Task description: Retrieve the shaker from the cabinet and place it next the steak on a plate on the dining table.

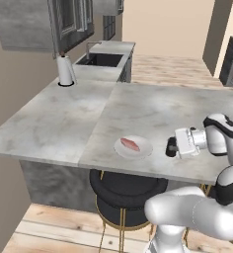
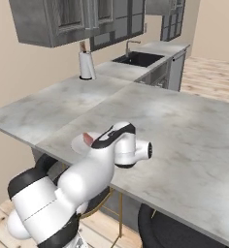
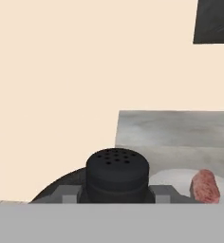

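Two light grey fingers (image 3: 69, 193) sit pressed against the sides of the shaker (image 3: 117, 174) in my hand view, one on each flank, so I read the gripper (image 1: 171, 147) as clamped on it. From the left base view my arm reaches out level over the near edge of the dining table (image 1: 153, 106), wrist bent so the hand points sideways toward the left, low above the surface. In the right base view the white forearm crosses in front of the plate and hides its right part.

That shaker is small, black and matte, a squat cylinder with a rounded cap dotted with little holes. It is held just right of the plate (image 1: 141, 151), close to it but not on it; I cannot tell whether its base touches the tabletop.

On the plate, which is round, shallow and plain white, lies the steak (image 1: 130, 145), an oblong pinkish-red slab with a paler edge. Below the table edge stands a round black stool (image 1: 119, 189) on thin gold legs.

Farther off, the tabletop is a long grey marbled slab. At its far left a white paper-towel roll (image 1: 65, 70) stands upright, with a sink (image 1: 101, 60) behind it. Above hangs the cabinet (image 1: 49, 22), grey wood-grain with panelled doors.
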### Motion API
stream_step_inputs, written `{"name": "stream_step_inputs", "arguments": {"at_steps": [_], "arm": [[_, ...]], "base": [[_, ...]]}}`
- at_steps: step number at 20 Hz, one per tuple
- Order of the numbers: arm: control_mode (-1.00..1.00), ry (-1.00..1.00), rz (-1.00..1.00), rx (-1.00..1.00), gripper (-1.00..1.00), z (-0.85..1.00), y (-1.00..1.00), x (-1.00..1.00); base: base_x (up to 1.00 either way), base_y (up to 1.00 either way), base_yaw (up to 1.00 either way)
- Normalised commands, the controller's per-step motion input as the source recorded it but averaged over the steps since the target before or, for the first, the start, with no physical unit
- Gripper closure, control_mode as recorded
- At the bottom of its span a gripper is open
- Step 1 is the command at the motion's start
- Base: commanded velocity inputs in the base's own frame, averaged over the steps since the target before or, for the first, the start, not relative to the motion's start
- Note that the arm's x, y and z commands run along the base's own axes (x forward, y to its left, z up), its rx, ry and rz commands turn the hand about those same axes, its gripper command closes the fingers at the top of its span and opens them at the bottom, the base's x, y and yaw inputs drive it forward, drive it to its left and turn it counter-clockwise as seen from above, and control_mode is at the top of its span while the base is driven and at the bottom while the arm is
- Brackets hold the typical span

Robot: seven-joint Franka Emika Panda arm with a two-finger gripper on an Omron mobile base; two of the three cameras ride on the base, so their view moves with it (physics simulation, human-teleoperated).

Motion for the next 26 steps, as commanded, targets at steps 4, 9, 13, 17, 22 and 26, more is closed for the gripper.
{"name": "stream_step_inputs", "arguments": {"at_steps": [4,9,13,17,22,26], "arm": [[-1.0,0.0,0.0,0.0,1.0,-0.18,-0.05,0.25],[-1.0,0.0,0.0,0.0,1.0,-0.01,-0.15,0.23],[-1.0,0.0,0.0,0.0,1.0,0.0,-0.16,0.15],[-1.0,0.0,0.0,0.01,1.0,-0.06,-0.02,0.03],[-1.0,0.0,0.02,0.04,1.0,-0.09,0.0,0.0],[-1.0,0.0,0.03,0.03,1.0,-0.07,0.0,0.03]], "base": [[0.0,0.0,0.0],[0.0,0.0,0.0],[0.0,0.0,0.0],[0.0,0.0,0.0],[0.0,0.0,0.0],[0.0,0.0,0.0]]}}
